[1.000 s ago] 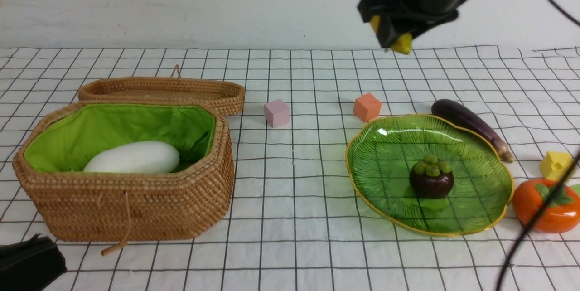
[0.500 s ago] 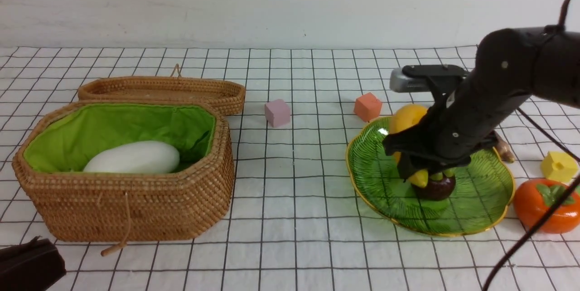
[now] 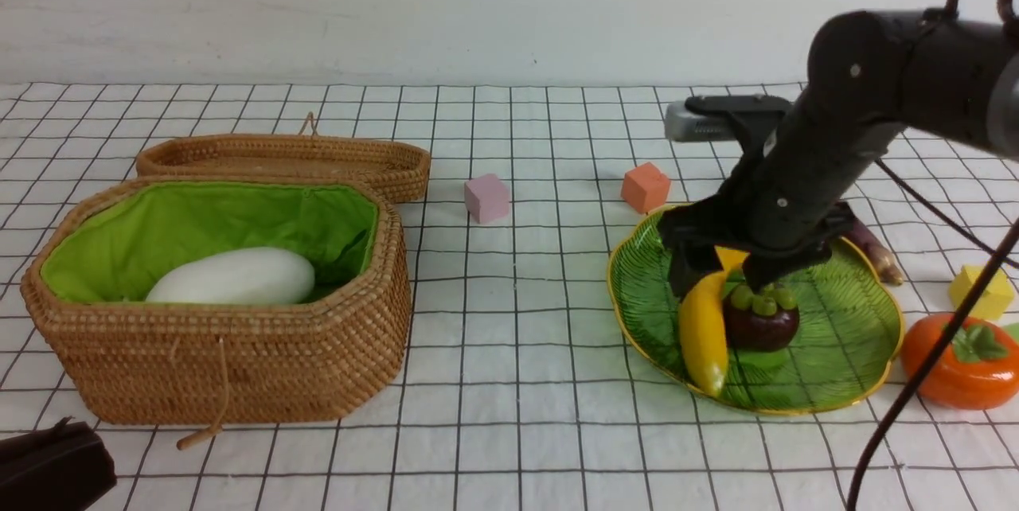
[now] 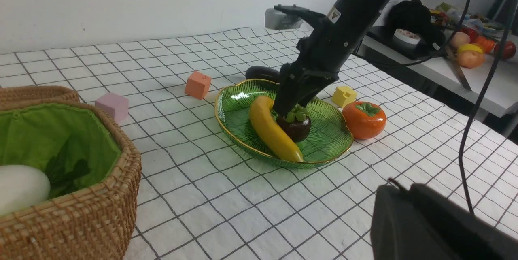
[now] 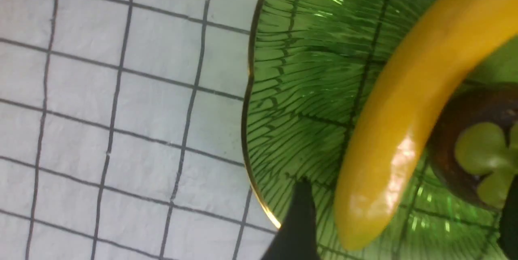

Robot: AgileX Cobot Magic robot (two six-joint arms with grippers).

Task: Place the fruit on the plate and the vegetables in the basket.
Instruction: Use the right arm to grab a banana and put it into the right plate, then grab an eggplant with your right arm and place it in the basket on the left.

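The yellow banana (image 3: 703,332) lies on the green leaf-shaped plate (image 3: 844,336), against the dark-purple mangosteen (image 3: 760,321). My right gripper (image 3: 723,276) hangs just above them, open, its fingers apart from the banana (image 5: 404,102) on either side. The orange persimmon (image 3: 963,360) sits on the cloth right of the plate. The eggplant (image 3: 872,250) lies behind the plate, mostly hidden by my right arm. A white radish (image 3: 235,276) rests in the green-lined basket (image 3: 239,368). My left gripper (image 3: 48,467) is shut and empty, high above the table at the near left.
The shallow woven lid (image 3: 286,161) lies behind the basket. A pink cube (image 3: 486,198), an orange cube (image 3: 645,187) and a yellow cube (image 3: 979,290) stand on the checked cloth. A black cable (image 3: 915,392) hangs across the near right.
My right arm came down from high up with the banana onto the plate. Its jaws opened and the banana now lies free beside the mangosteen. The left arm stayed put.
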